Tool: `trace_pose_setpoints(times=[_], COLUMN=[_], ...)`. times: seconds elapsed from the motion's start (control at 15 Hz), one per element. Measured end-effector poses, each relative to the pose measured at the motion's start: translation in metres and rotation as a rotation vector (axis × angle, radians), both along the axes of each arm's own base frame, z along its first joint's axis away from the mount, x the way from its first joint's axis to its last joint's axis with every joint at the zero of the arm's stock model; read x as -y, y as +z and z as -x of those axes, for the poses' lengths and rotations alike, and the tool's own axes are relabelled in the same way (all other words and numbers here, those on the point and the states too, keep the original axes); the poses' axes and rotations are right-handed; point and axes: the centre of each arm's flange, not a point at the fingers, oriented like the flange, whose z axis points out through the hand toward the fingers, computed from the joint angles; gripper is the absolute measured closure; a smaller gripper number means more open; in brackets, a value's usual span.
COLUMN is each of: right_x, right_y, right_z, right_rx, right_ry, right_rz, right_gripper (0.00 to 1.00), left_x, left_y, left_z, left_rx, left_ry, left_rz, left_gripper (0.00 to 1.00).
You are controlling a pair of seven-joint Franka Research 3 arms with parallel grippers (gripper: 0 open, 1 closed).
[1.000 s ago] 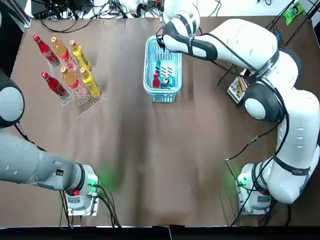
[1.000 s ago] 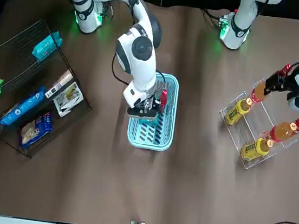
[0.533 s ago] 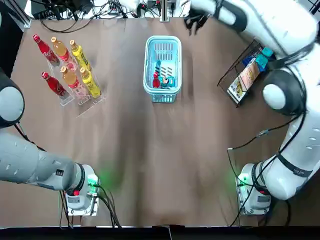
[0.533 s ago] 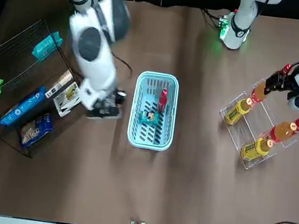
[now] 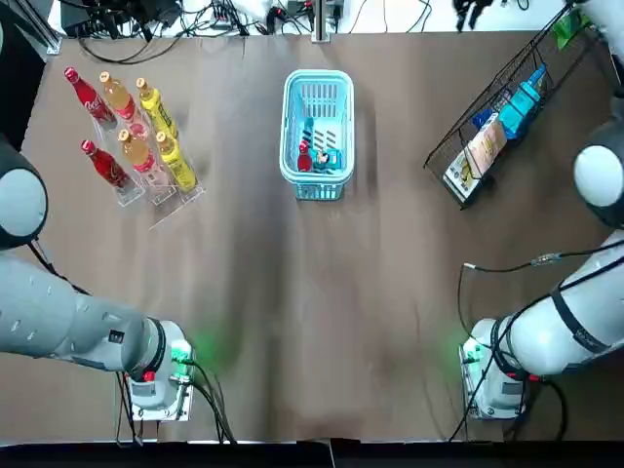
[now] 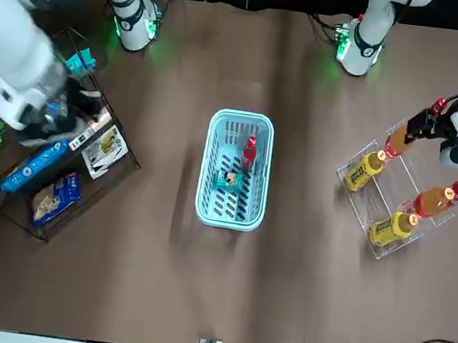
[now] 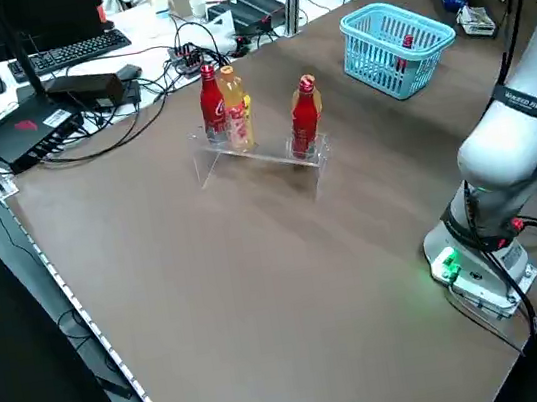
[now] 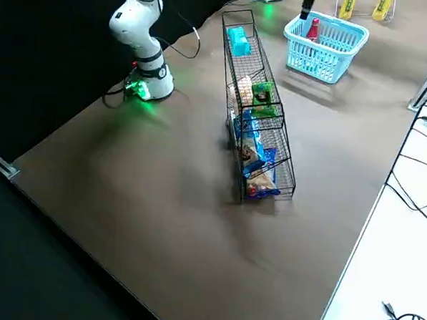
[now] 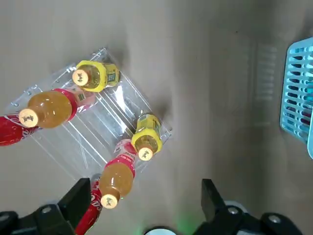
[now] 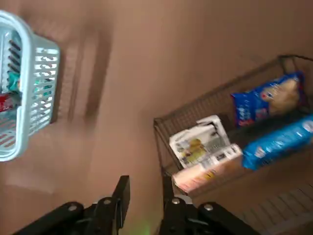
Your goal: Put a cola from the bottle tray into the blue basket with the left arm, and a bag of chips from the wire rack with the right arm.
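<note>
Now: cola [image 5: 304, 156] & chips bag [image 5: 328, 159] sit in blue basket [image 5: 317, 75]. My right gripper [image 10: 145, 182], slightly parted, empty, hangs over wire rack [image 5: 485, 97]: rise w/o snagging wires. Left gripper [image 9: 144, 191] spread wide above bottle tray [image 9: 98, 133]

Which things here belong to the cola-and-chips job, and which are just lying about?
Job: blue basket holding cola and bag of chips; bottle tray; wire rack; left gripper above tray; right gripper near rack.
Lying about: yellow bottles, orange bottles, keyboard, cables.

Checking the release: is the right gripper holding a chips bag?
No, the right gripper has nothing between its fingers; only bare table shows through the gap.
</note>
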Motion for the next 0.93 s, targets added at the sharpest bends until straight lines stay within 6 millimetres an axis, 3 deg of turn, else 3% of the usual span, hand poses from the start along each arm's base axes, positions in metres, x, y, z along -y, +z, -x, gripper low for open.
trace_pose_setpoints(times=[0.07, 0.13, 0.4, 0.87, 0.93], right_x=[0.037, 0.051, 0.084, 0.089, 0.089], right_y=[0.013, 0.017, 0.018, 0.01, 0.01], right_z=[0.01, 0.017, 0.043, 0.054, 0.054], right_rx=[0.018, 0.029, 0.075, 0.08, 0.079], right_ry=[-0.046, -0.066, -0.116, -0.111, -0.11], right_rz=[-0.006, -0.009, -0.019, -0.021, -0.02], right_gripper=[0.66, 0.66, 0.64, 0.04, 0.0], left_x=[0.0, 0.0, 0.001, 0.001, 0.001], left_y=[0.0, 0.0, 0.0, 0.006, 0.006], left_z=[0.0, 0.0, 0.0, 0.0, 0.0], left_rx=[0.0, 0.0, 0.0, 0.012, 0.012], left_ry=[-0.001, -0.001, -0.001, -0.003, -0.002], left_rz=[0.0, 0.0, 0.0, 0.001, 0.001], left_gripper=[0.0, 0.0, 0.0, 0.0, 0.0])
